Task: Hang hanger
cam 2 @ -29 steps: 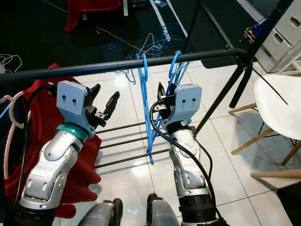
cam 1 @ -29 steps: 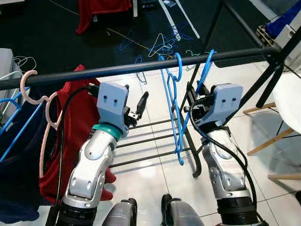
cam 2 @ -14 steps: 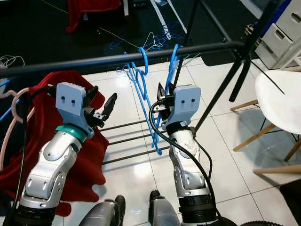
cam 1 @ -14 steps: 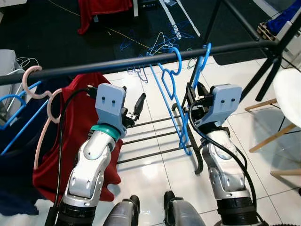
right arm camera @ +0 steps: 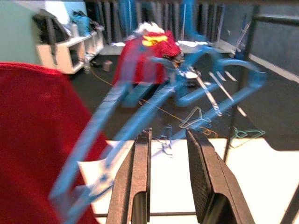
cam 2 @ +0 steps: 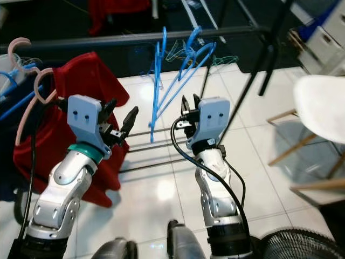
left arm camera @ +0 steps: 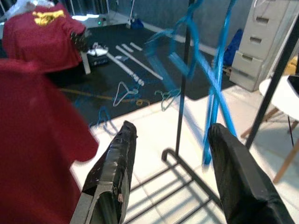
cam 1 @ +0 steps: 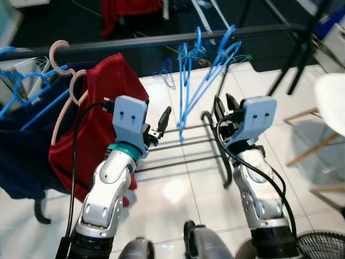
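**Blue hangers on the rail, both hands empty**

Along the black rail (cam 1: 161,40) of the clothes rack, toward its right end, we see two blue hangers (cam 1: 202,70) hooked on and tilted sharply, their lower ends swung out toward our left. Our left hand (cam 1: 153,129) sits below the rail with its fingers parted and nothing between them. Our right hand (cam 1: 223,110) is raised just beside the lower ends of the hangers, its fingers slightly apart and empty as well. We judge the hanging itself done, with both hands free of the hangers.

What could go wrong: the hangers look mid-swing, blurred in both wrist views, and if one swings far enough its hook could ride off the rail and drop to the white tiled floor (cam 1: 178,183). Our right hand is near enough that a careless lift could knock a hanger off.

Toward the rail's left end hang a red garment (cam 1: 94,113), a pink hanger (cam 1: 62,65) and more blue hangers. The head views show the hooks seated over the rail. The left wrist view shows loose hangers on the dark carpet (left arm camera: 121,93) beyond the rack, and a red shirt (left arm camera: 44,35) draped farther back.
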